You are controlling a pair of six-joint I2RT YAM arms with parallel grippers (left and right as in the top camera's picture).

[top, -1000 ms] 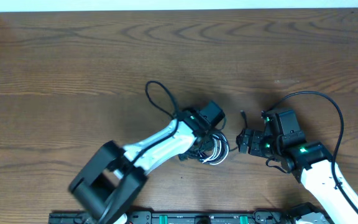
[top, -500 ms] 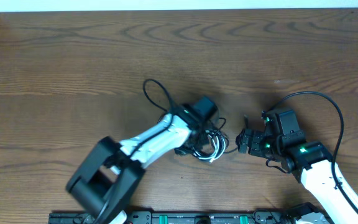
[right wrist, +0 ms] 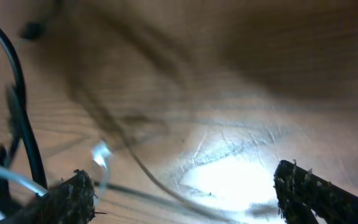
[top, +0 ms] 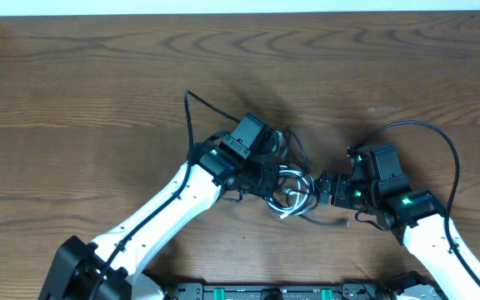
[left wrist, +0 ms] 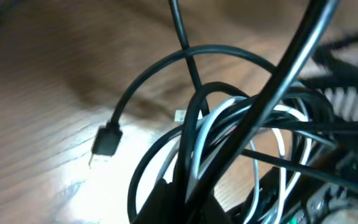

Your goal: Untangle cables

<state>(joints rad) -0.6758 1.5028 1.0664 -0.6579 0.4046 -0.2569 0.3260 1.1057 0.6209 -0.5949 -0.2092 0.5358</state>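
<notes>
The left tool [top: 267, 177] is clenched on the tangle of cables [top: 294, 187] at the middle of the table [top: 98, 83], its fingertips buried among the cords. In the left wrist view, black loops and a white cord [left wrist: 284, 143] bunch together close to the lens, and one black strand arcs out left to a small plug [left wrist: 106, 139] over the wood. The left arm reaches in from the near left corner, stretched long and slanting toward the centre, with a thin black loop trailing off to its far left side.

The right tool [top: 327, 190] stands released just right of the tangle, its two fingers [right wrist: 73, 196] spread wide with only bare table and a blurred strand between them. The right arm comes in from the near right corner, bent sharply at the wrist so the tool points left toward the bundle.
</notes>
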